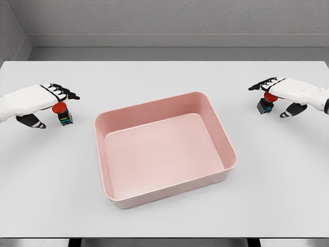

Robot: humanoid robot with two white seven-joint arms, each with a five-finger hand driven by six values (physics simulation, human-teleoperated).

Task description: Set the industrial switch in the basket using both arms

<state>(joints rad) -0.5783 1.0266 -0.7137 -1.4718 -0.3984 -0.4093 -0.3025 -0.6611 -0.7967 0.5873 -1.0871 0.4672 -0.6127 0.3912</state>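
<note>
A small industrial switch (63, 115) with a red button on a dark body stands on the white table at the left. My left hand (54, 107) hovers over it with black-tipped fingers (66, 93) spread and the thumb (32, 121) apart from it. A second, similar switch (266, 103) sits at the right, leaning a little. My right hand (272, 100) arches over this one, fingers (263, 84) extended and thumb (292, 109) off to the side. Between the two lies the pink rectangular basket (169, 193), with nothing inside.
The white table (164, 77) runs across the whole view, with its front edge near the bottom. A grey wall stands behind the far edge. The basket is slightly turned, its right end further back.
</note>
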